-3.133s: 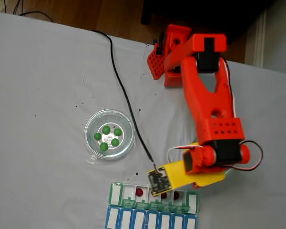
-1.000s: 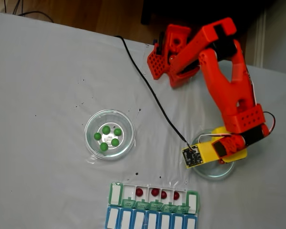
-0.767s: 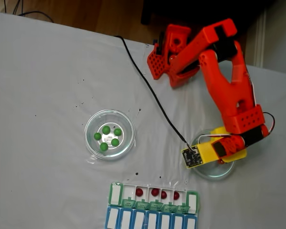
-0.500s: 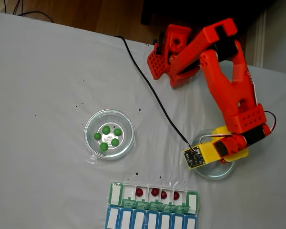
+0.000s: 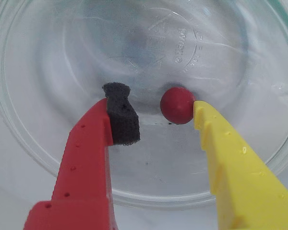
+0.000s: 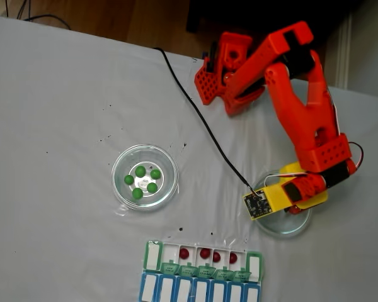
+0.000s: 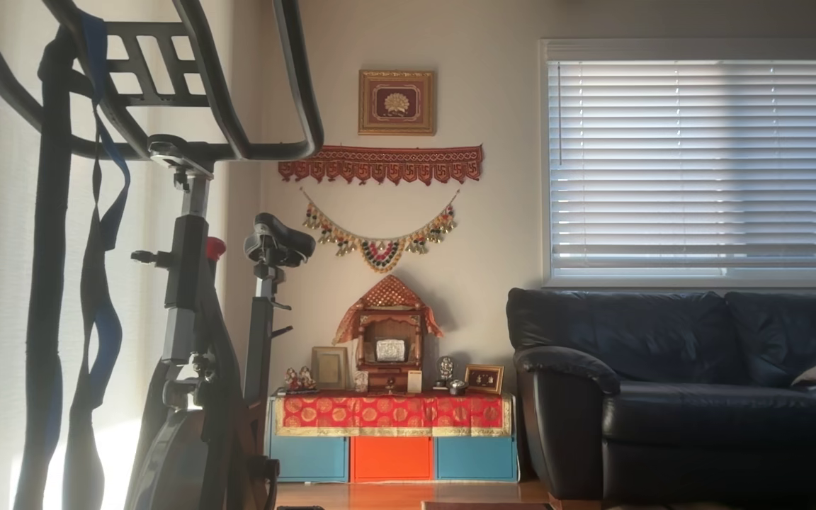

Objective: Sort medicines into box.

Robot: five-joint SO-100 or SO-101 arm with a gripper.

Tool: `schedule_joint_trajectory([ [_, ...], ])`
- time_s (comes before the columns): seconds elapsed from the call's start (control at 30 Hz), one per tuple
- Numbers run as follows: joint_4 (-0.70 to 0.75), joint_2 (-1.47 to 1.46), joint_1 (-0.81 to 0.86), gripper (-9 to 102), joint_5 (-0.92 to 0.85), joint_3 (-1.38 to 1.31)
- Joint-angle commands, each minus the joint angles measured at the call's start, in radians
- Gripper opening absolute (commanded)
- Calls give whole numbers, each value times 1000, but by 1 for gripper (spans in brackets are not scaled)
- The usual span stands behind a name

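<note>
The robot's jaws [image 5: 156,112] are standing apart inside a glass dish [image 5: 33,143] near the bench's right edge, with a red ball [image 5: 177,105] lying on the dish floor between them, touching the yellow finger. In the fixed view, four red balls [image 6: 184,253] are sitting in separate compartments of the green pill box [image 6: 150,255] at the bench's bottom edge. Five green balls [image 6: 140,171] are resting in a second dish [image 6: 123,158] toward the bench's middle.
</note>
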Motion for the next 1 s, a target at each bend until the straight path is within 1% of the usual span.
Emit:
schedule_joint_trajectory([
  [0.0,6,94,-3,23,-8,-35],
  [0.23,64,80,-2,24,-21,-71],
  [0.47,175,31,-8,26,-86,-155],
  [0.6,209,0,-12,26,-117,-183],
  [0.97,221,-112,-32,25,-138,-206],
])
